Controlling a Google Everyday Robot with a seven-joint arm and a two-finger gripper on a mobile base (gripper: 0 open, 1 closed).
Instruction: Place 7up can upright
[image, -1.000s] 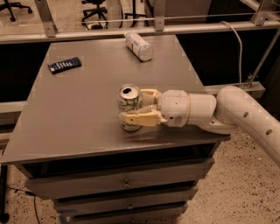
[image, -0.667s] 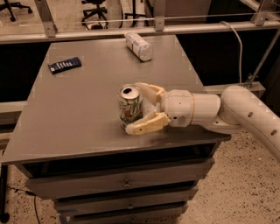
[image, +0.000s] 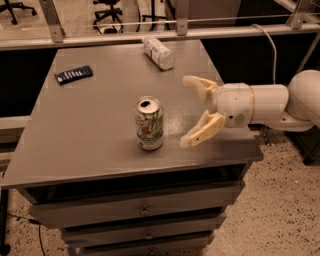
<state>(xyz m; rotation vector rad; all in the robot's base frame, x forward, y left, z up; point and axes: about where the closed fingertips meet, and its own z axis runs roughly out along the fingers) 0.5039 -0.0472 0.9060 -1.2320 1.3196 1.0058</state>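
Observation:
The 7up can (image: 149, 123), white-silver with green lettering and a silver top, stands upright on the grey table (image: 90, 130) near its front edge. My gripper (image: 187, 111) is to the right of the can, apart from it, with its two cream fingers spread wide open and nothing between them. The white arm reaches in from the right.
A plain white and pale-blue can (image: 158, 52) lies on its side at the table's back edge. A small dark flat object (image: 73, 74) lies at the back left. Drawers are under the table. A rail and office chairs stand behind.
My gripper opened, let go of the 7up can and drew back to the right. The can stays standing upright.

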